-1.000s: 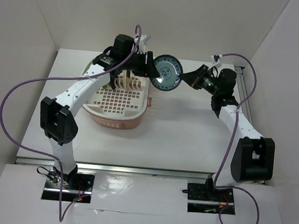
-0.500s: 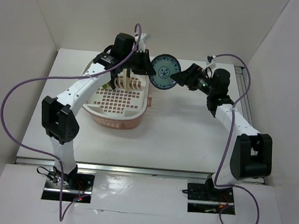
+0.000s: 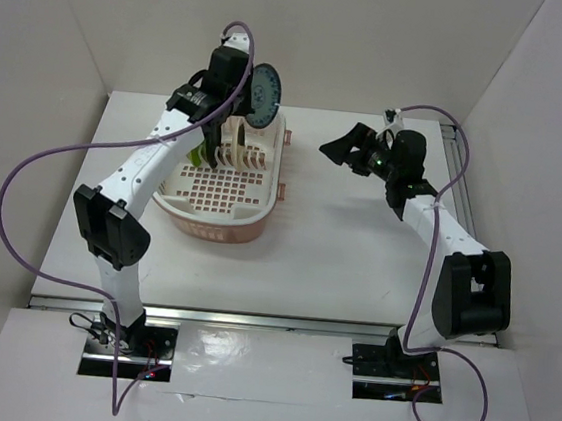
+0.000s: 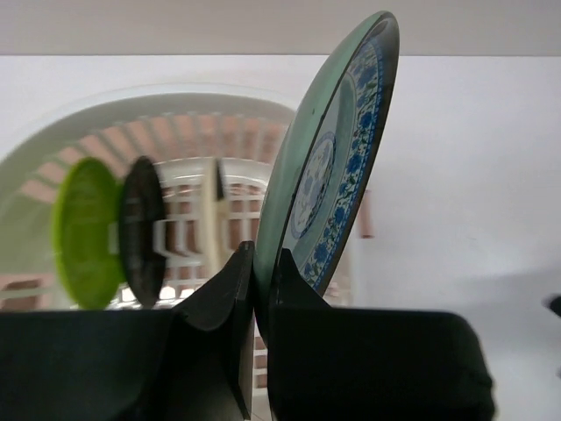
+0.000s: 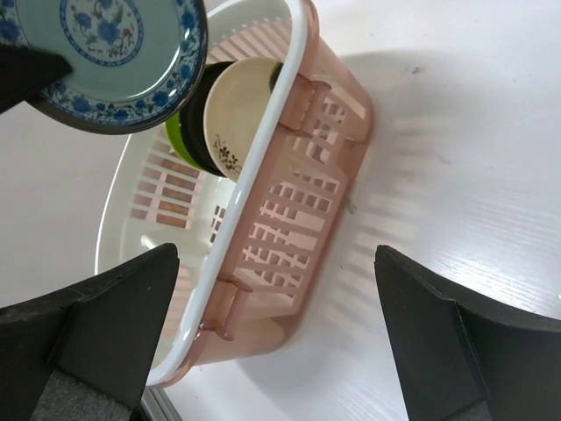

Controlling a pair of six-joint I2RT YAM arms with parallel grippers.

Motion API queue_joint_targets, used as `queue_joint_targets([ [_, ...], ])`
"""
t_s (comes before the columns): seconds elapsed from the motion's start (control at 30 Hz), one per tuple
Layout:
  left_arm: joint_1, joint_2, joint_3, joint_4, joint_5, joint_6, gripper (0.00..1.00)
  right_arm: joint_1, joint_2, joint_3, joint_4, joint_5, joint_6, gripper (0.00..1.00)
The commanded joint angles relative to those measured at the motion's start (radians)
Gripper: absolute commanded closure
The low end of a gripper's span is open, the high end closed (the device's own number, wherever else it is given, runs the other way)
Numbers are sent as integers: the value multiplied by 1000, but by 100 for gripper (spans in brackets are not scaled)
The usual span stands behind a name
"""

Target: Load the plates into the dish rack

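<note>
My left gripper (image 3: 246, 102) is shut on the lower rim of the pale teal plate (image 3: 264, 95) with the blue pattern, holding it upright on edge above the far end of the dish rack (image 3: 260, 218). In the left wrist view the plate (image 4: 337, 167) is pinched between the black fingers (image 4: 219, 298). Below it, the lime green plate (image 4: 85, 232), black plate (image 4: 142, 230) and cream plate (image 4: 210, 206) stand in the rack's dividers. My right gripper (image 3: 340, 148) hangs open and empty over the table to the right of the rack (image 5: 298, 228).
White walls close in the table on three sides. A purple cable loops off each arm. The rack's salmon side handle (image 5: 219, 307) faces the right gripper. Bare white tabletop (image 3: 358, 239) lies to the right of and in front of the rack.
The right gripper opened and let go of the pale teal plate, then sank a little. The left gripper shut on the plate and carried it left, over the rack's far end.
</note>
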Motion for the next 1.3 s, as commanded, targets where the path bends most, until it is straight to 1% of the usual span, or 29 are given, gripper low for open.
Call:
queue_joint_targets([
  [0.0, -13, 4, 0, -9, -245, 67, 100, -20, -16, 19, -40, 34, -23, 0],
  [0.03, -22, 16, 0, -9, -282, 78, 100, -20, -16, 19, -49, 34, -23, 0],
  [0.07, -45, 25, 0, -9, -358, 89, 100, -29, -16, 19, -49, 34, -23, 0],
  [0.13, -67, 38, 0, -9, -423, 113, 100, -40, -16, 10, -74, 34, -33, 0],
  [0.17, -88, 51, 10, -9, -478, 114, 100, -40, -16, 10, -74, 25, -33, 0],
  [0.3, -131, 91, 43, -29, -567, 133, 100, -49, -7, -10, -84, 25, -42, 0],
  [0.37, -140, 108, 78, -61, -587, 133, 100, -49, -7, -20, -84, 25, -42, 0],
  [0.4, -140, 122, 96, -85, -599, 105, 100, -49, -7, -20, -84, 15, -42, 0],
  [0.47, -140, 180, 179, -154, -622, 69, 100, -40, -7, -20, -75, 15, -42, 0],
  [0.5, -140, 194, 199, -203, -622, 55, 100, -31, -7, -20, -75, 15, -42, 0],
  [0.63, -140, 225, 229, -261, -632, -3, 100, -9, 11, -10, -84, 15, -51, 0],
  [0.8, -140, 251, 260, -303, -622, -40, 100, 0, 30, -1, -75, 15, -40, 0],
  [0.97, -130, 272, 282, -358, -538, -104, 100, 0, 30, -1, -66, 15, -31, 0],
  [1.1, -130, 282, 282, -358, -518, -115, 100, 0, 30, -1, -75, 15, -31, 0],
  [1.27, -130, 305, 302, -371, -527, -135, 100, 0, 30, -1, -84, 15, -40, 0],
])
